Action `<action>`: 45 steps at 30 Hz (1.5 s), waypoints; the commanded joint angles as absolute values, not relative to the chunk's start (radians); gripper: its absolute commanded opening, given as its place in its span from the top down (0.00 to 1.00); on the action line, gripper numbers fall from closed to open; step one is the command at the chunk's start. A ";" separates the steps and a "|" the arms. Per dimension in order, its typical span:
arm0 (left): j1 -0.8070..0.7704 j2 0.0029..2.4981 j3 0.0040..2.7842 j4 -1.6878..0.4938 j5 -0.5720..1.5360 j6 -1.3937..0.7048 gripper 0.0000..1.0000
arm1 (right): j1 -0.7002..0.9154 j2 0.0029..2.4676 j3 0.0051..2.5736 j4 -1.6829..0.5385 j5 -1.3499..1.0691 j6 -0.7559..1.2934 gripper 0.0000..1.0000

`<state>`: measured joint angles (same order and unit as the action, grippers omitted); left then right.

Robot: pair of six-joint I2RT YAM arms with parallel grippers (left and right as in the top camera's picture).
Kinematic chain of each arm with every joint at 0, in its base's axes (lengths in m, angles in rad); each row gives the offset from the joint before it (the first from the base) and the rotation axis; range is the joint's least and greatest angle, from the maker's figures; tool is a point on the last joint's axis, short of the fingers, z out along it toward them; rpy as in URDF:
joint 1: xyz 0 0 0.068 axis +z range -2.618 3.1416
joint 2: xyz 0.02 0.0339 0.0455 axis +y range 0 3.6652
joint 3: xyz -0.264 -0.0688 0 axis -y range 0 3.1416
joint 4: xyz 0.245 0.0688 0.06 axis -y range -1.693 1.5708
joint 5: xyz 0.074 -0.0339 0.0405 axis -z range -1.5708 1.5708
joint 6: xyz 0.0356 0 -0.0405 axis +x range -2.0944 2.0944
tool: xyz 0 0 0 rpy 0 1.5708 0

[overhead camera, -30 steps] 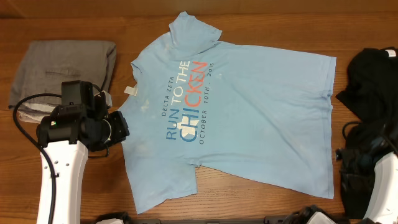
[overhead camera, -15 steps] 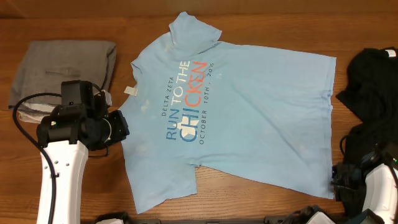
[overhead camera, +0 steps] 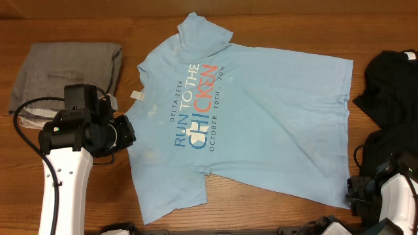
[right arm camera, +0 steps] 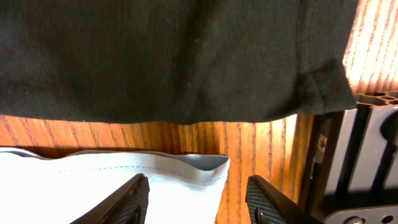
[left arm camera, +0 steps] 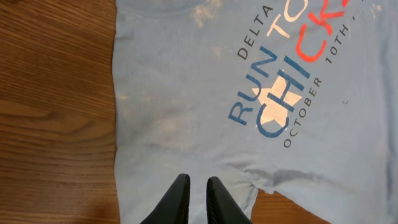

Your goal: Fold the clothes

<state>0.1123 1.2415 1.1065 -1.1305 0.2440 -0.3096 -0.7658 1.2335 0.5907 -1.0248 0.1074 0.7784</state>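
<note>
The light blue T-shirt [overhead camera: 261, 124] lies spread flat on the wooden table, chest lettering up, with the neck and its white label [overhead camera: 136, 96] to the left. My left gripper [overhead camera: 126, 135] hangs over the shirt's shoulder edge. In the left wrist view its fingers [left arm camera: 198, 185] are shut and empty, well above the blue cloth [left arm camera: 186, 93]. My right gripper [overhead camera: 351, 191] is at the shirt's front right hem corner. In the right wrist view its fingers [right arm camera: 196, 193] are half open, straddling the hem corner [right arm camera: 155, 177].
A folded grey cloth [overhead camera: 65, 72] lies at the back left. A crumpled black garment [overhead camera: 392, 85] lies at the right, and in the right wrist view [right arm camera: 174, 56] it lies just beyond the hem. A dark metal frame [right arm camera: 367, 149] runs along the table edge.
My right arm has moved toward the table's front and a little left, to the shirt's hem corner. The left arm and the shirt have not moved.
</note>
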 commanded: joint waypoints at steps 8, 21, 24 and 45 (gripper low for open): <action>0.117 1.237 1.121 -1.125 0.256 -0.315 0.85 | -0.772 1.304 0.515 -0.947 0.066 0.786 0.42; 0.117 1.237 1.121 -1.124 0.252 -0.315 0.83 | -0.772 1.306 0.515 -0.907 0.052 0.778 0.96; 0.117 1.245 1.116 -1.134 0.252 -0.315 0.83 | -0.772 1.306 0.515 -0.890 0.017 0.729 0.96; 0.081 1.268 0.690 -1.155 0.298 -0.461 0.68 | -0.772 1.306 0.515 -0.879 -0.002 0.702 0.96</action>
